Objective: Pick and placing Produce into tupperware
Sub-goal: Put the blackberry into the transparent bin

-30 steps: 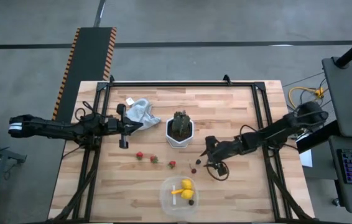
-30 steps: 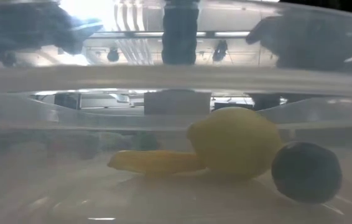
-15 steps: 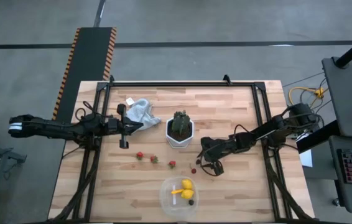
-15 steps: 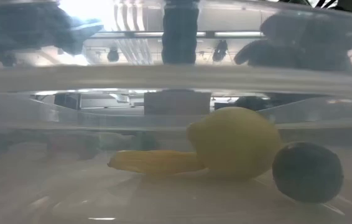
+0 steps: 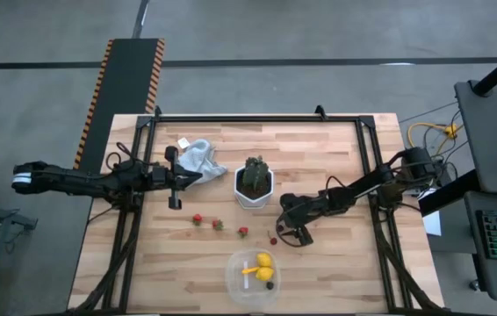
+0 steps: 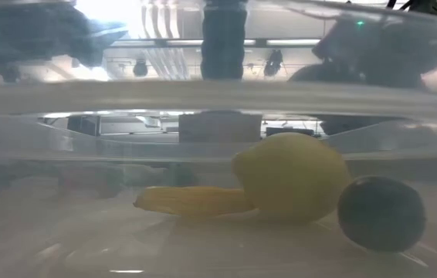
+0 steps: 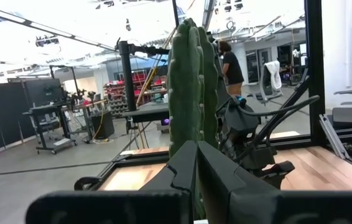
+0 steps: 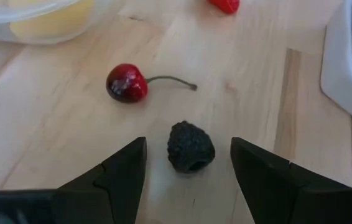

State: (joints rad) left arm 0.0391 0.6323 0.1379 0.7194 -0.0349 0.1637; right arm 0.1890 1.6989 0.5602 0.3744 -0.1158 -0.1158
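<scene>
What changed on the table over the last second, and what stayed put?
The right gripper moved leftward across the table, away from its edge, toward the loose fruit; its open fingers now straddle the dark berry, next to a cherry, not yet gripping. The left gripper held its place by the white cloth. The tupperware, its lemon and the potted cactus did not move.

Two slim black jointed arms. Left arm [image 5: 82,181] tipped with a white band at its outer end, black cables along the links. Right arm [image 5: 363,187] bulkier at the joints. Right gripper [image 8: 188,171] fingers matte black, angular, wedge-shaped.
</scene>
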